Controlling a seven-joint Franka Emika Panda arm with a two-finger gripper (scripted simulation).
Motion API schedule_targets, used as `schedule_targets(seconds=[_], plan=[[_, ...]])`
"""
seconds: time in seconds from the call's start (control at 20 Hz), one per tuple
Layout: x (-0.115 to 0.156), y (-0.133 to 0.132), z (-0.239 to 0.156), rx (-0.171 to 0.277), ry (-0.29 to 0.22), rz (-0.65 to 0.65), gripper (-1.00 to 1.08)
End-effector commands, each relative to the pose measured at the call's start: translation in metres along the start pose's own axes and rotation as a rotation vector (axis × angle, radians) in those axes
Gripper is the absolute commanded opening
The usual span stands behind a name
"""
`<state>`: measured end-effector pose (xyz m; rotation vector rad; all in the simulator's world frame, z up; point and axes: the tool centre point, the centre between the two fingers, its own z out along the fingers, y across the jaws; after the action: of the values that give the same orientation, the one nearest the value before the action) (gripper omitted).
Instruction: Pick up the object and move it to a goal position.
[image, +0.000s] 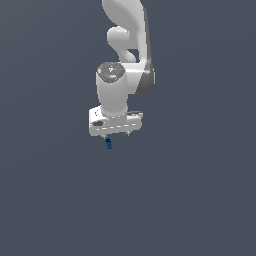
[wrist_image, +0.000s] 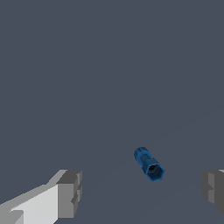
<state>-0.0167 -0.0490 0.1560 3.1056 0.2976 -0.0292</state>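
The object (image: 108, 144) is a tiny dark blue piece with knobbly ends, just below my white gripper (image: 116, 135) in the exterior view, under the fingertip on that view's left. In the wrist view the object (wrist_image: 148, 164) lies on the grey surface between the two grey finger pads (wrist_image: 70, 192), apart from both. My gripper (wrist_image: 142, 192) is open and holds nothing. The jaws stand wide apart above the object.
The plain dark grey surface (image: 200, 200) fills both views. The white arm (image: 125, 50) rises above the gripper toward the top of the exterior view. No goal marker shows.
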Motion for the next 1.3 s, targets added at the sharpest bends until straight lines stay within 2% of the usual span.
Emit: schedule_targets(seconds=[0.0, 0.7, 1.25], plan=[[-0.004, 0.005, 0.008, 0.002, 0.002, -0.051, 1.00], [-0.028, 0.032, 0.048, 0.011, 0.017, -0.340, 1.00], [-0.039, 0.041, 0.064, 0.014, 0.024, -0.455, 1.00]])
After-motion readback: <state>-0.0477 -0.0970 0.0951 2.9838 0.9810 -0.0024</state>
